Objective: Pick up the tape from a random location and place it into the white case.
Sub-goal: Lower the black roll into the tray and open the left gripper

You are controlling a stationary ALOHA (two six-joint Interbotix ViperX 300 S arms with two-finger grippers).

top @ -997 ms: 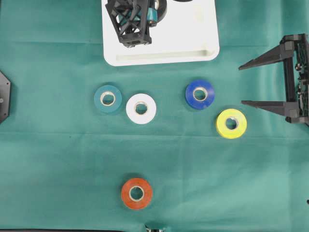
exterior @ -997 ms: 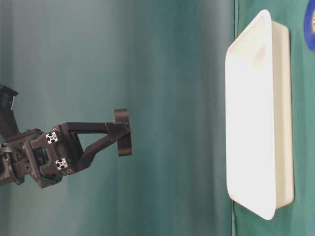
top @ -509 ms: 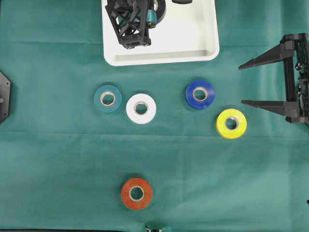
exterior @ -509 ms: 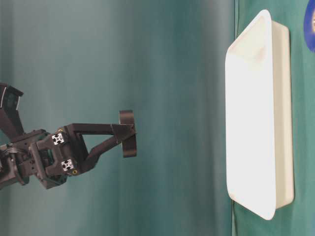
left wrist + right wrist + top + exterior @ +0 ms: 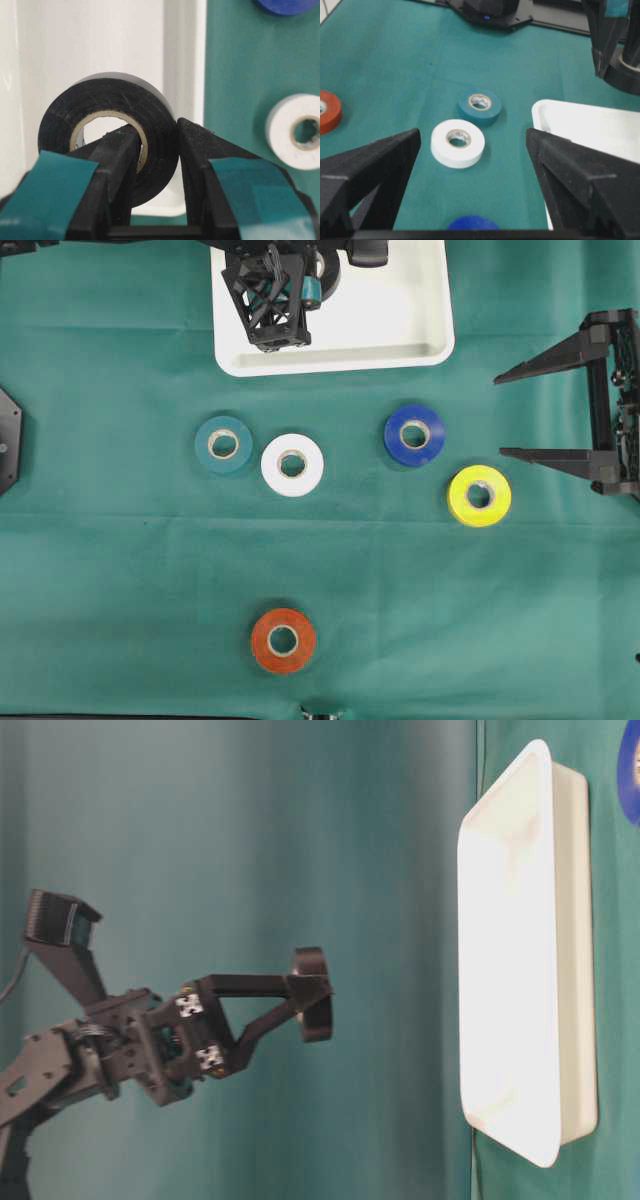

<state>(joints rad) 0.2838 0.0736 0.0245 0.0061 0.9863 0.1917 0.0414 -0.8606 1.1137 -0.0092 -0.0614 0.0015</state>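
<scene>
Green cloth covers the whole table (image 5: 120, 570), and we start big: the white case (image 5: 400, 320) sits at the far edge, just left of centre, its rim clear all round. Over its left half we hold the left gripper (image 5: 155, 145), fingers clamped on the black tape roll (image 5: 107, 107), one finger through the core, the other outside the wall. From table level the roll hangs well above the case floor, lying flat with its hole facing up and down, so the case lies straight below our fingers; lowering and letting go looks like the coming move, and we judge the roll may tip a little once it lands. The right gripper (image 5: 520, 410) waits at the right edge, fingers spread wide on nothing. Down on the cloth lie five loose rolls: yellow (image 5: 479, 496), blue (image 5: 414, 435), white (image 5: 292, 464), teal (image 5: 223, 444), and orange (image 5: 283, 640) near the front edge.
</scene>
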